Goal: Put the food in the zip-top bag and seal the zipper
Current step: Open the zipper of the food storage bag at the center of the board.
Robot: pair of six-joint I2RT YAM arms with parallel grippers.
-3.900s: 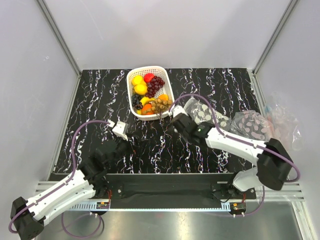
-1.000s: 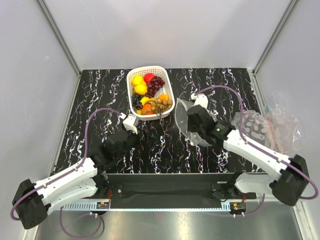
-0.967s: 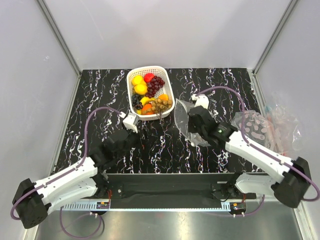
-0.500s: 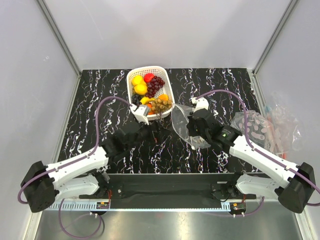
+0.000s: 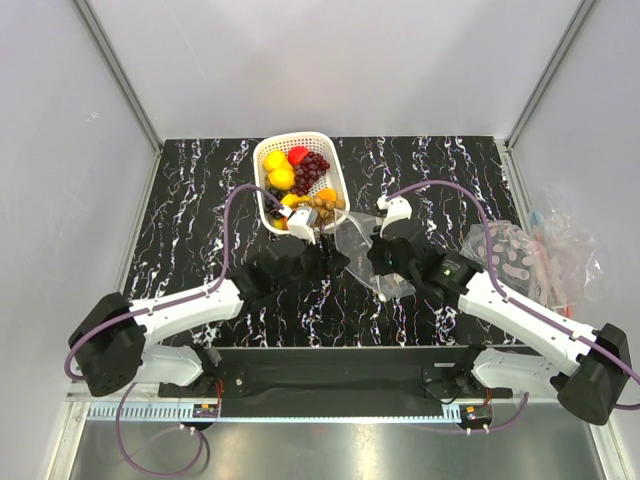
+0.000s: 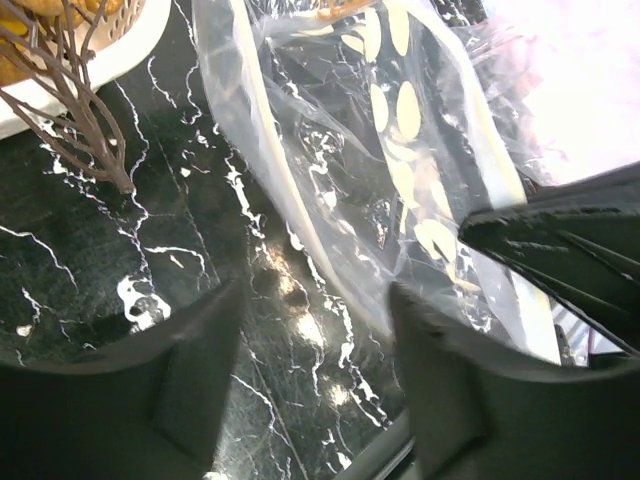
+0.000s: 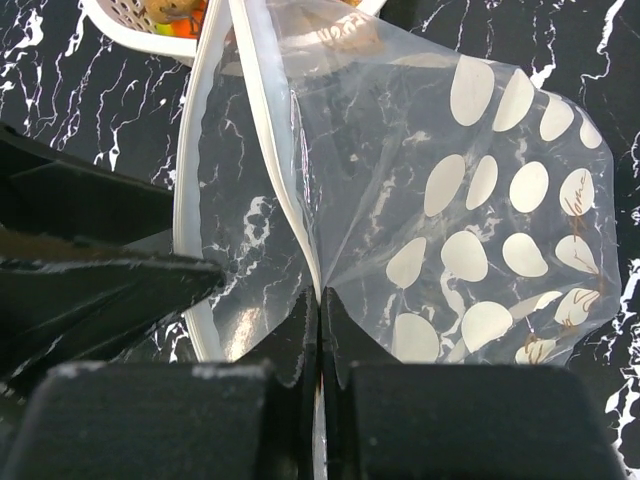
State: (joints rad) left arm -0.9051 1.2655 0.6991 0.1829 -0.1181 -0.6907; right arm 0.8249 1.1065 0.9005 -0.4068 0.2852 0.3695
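Note:
The food lies in a white basket [image 5: 290,137] at the back: lemons [image 5: 277,168], strawberry [image 5: 298,154], purple grapes [image 5: 314,167], tan grapes [image 5: 320,208], orange [image 5: 326,195], banana [image 5: 291,201]. My right gripper [image 7: 320,300] is shut on the white zipper rim of a clear zip-top bag [image 7: 450,230] with white oval spots, held in front of the basket [image 5: 362,245]. The bag's mouth gapes toward the left. My left gripper [image 6: 315,370] is open and empty, its fingers [image 6: 190,380] well above the table beside the bag's mouth [image 6: 400,150].
A heap of more spotted clear bags [image 5: 520,250] lies across the table's right edge. The tan grapes' brown stem [image 6: 80,110] hangs over the basket's rim. Grey walls close the table at the back and sides.
My left arm has swung from the near left up to the bag's mouth. My right gripper has closed on the bag and raised it.

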